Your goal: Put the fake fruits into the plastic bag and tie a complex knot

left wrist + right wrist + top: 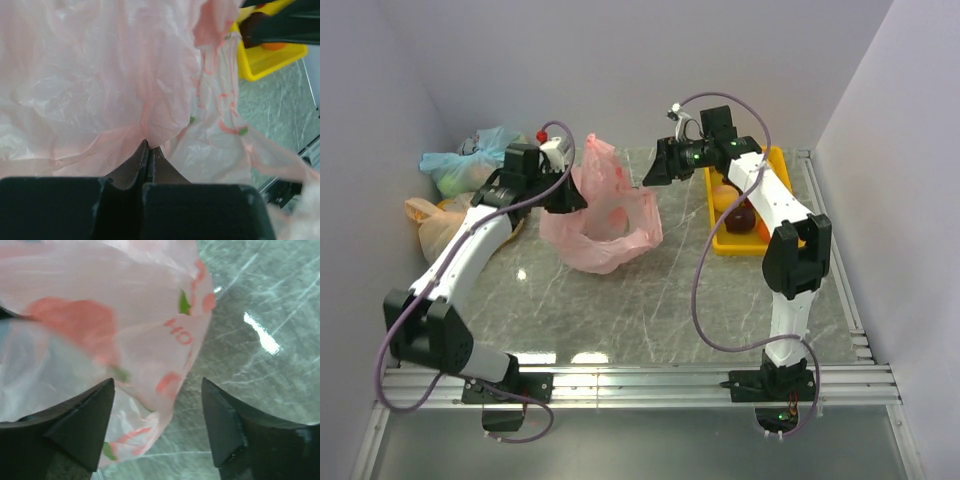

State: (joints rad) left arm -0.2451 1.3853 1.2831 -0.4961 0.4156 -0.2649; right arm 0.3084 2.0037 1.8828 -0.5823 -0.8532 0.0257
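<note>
**Soft bag, pinched at the rim**

The plastic bag (605,225) sits mid-table: limp, light, likely slippery, best pinched at a bunched rim. The left gripper (148,147) clamps its left edge; the right gripper (157,405) gapes at its right. The fruits (740,215) lie in the right tray (776,155).

My plastic bag (610,225) is thin, crinkled, translucent salmon-pink film printed with red lettering and small green marks. It sits slumped between my two grippers, its mouth gaping upward and one tall flap of film standing up on the far side. A fold of its left rim is pinched flat in my left gripper (572,197), and its right rim hangs just ahead of my right gripper (646,178), whose jaws stand apart. The fake fruits (738,216) lie outside the bag, off to the right of my right gripper: an orange ball, a dark purple one and another orange piece, partly hidden.
</note>
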